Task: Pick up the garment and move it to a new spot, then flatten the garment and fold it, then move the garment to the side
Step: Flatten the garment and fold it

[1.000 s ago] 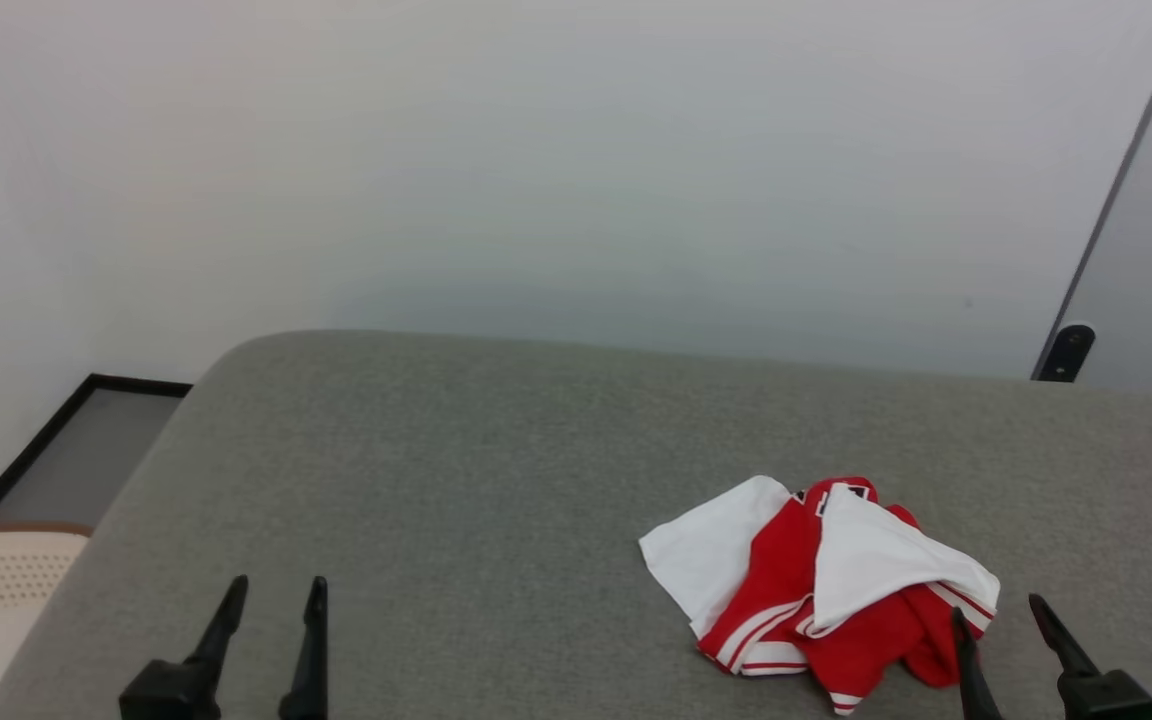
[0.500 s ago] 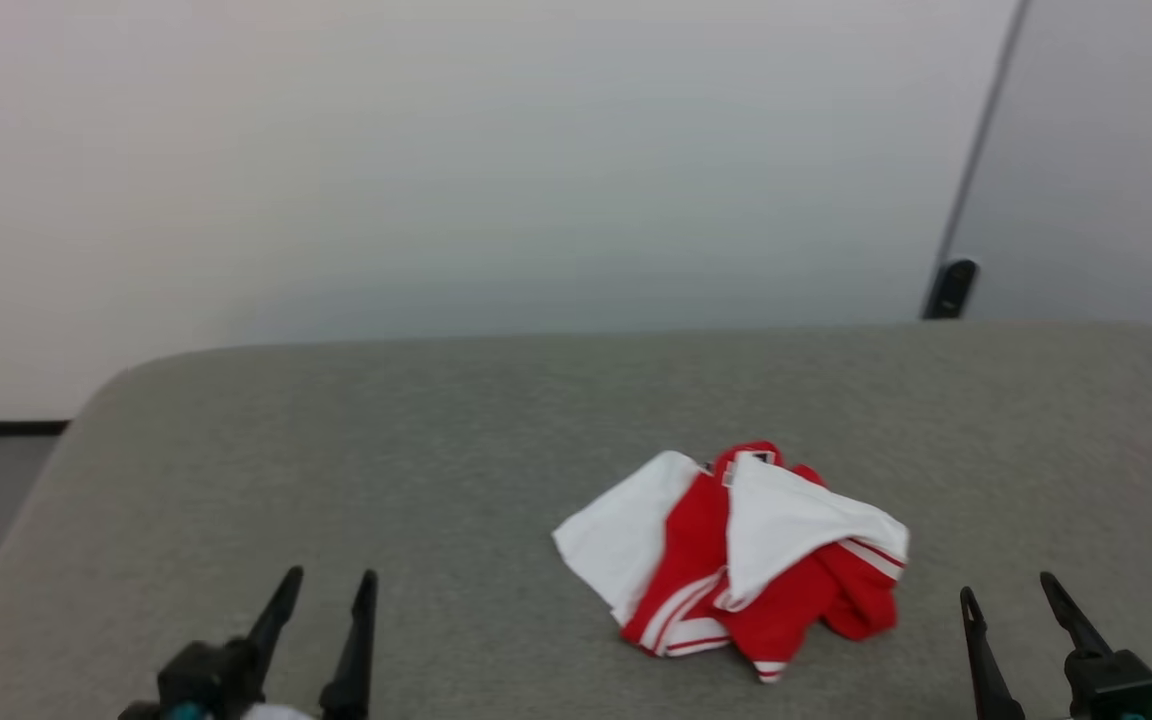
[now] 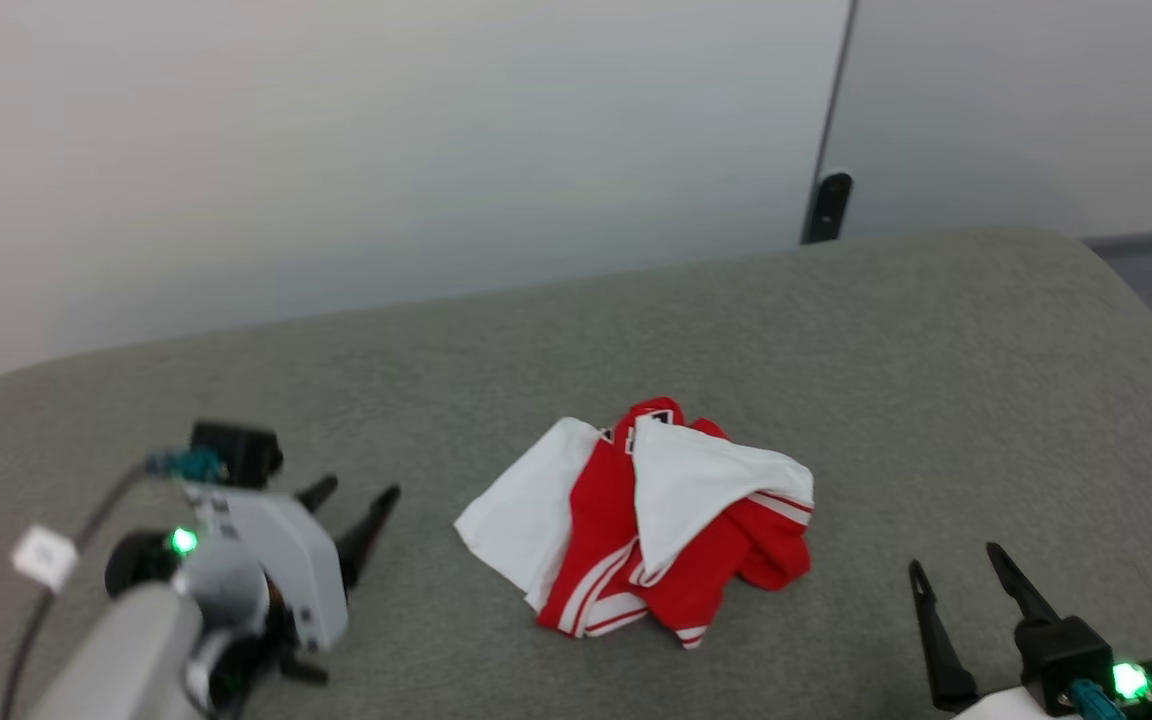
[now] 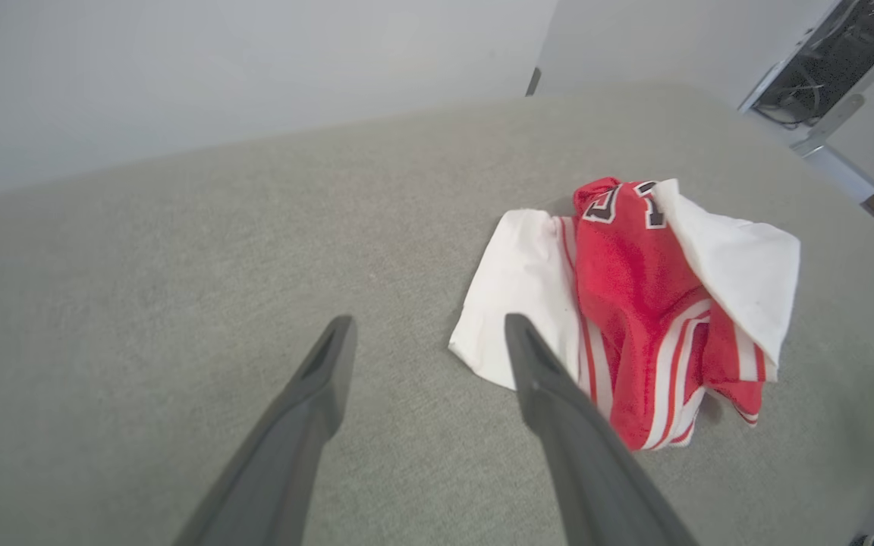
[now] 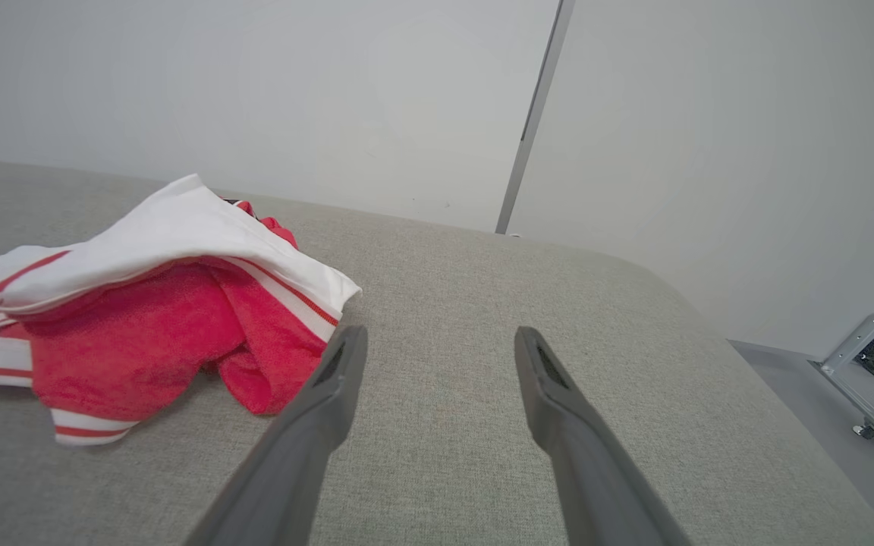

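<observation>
A grey surface is set before a pale wall; the garment is seen crumpled near its middle. The left gripper and right gripper are held spread and empty, either side of it. Nothing is judged done yet: lifting, flattening and folding are all left.

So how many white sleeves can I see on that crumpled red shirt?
2. The flat sleeve lies at the left edge of the shirt; the draped sleeve covers the red heap's top and right side. Folds may hide more white fabric.
</observation>
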You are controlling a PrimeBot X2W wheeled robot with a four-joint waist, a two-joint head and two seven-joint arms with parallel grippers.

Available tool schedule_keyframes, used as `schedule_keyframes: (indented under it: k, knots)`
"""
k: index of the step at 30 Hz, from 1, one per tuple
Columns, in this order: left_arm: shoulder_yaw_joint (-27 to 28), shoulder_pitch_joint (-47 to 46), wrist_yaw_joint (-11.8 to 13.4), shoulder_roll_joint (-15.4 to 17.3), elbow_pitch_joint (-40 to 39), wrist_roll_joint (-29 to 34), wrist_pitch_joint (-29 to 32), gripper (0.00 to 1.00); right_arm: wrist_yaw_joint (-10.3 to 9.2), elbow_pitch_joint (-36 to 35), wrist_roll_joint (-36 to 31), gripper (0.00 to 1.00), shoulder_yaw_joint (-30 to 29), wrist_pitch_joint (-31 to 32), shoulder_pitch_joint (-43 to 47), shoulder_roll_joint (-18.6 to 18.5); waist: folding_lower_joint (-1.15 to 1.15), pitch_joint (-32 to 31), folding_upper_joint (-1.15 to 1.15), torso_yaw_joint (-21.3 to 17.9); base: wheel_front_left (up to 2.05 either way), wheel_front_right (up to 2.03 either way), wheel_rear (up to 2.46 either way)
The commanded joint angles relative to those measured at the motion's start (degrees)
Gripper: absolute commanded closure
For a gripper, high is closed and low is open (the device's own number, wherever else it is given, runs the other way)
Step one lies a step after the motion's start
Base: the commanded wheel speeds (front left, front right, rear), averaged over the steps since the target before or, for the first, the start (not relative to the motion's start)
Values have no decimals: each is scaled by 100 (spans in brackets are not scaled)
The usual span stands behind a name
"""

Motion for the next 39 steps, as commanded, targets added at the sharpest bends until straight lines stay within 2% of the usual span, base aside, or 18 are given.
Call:
schedule_keyframes:
  k: [1,4,11,17,28,38,39]
  knots:
    - [-120,-283,-11,104,22,-232,256,0,-8,29,84,0,73,2,-118,16,0,242,0,-277,0,0,0]
    - [-470,-701,-11,353,120,-641,892,0,-8,87,105,0,201,-8,-219,41,0,361,0,-450,0,0,0]
    - [-1017,-1510,-11,635,552,-1441,2304,0,-8,214,194,0,352,-53,-427,97,0,699,0,-742,0,0,0]
    - [-1388,-2072,-11,688,844,-1575,2975,0,-8,361,288,0,462,-107,-630,126,0,997,0,-969,0,0,0]
    - [-1902,-2431,-11,577,1467,-1671,3439,0,-8,532,582,0,644,-159,-858,130,0,1357,0,-1245,0,0,0]
    - [-2336,-2338,4,558,2172,-1528,3411,0,-8,490,651,0,709,-161,-960,130,0,1455,0,-1269,0,0,0]
    - [-2395,-2317,5,541,2237,-1503,3440,14,-8,488,650,0,706,-161,-951,130,0,1444,0,-1261,0,0,0]
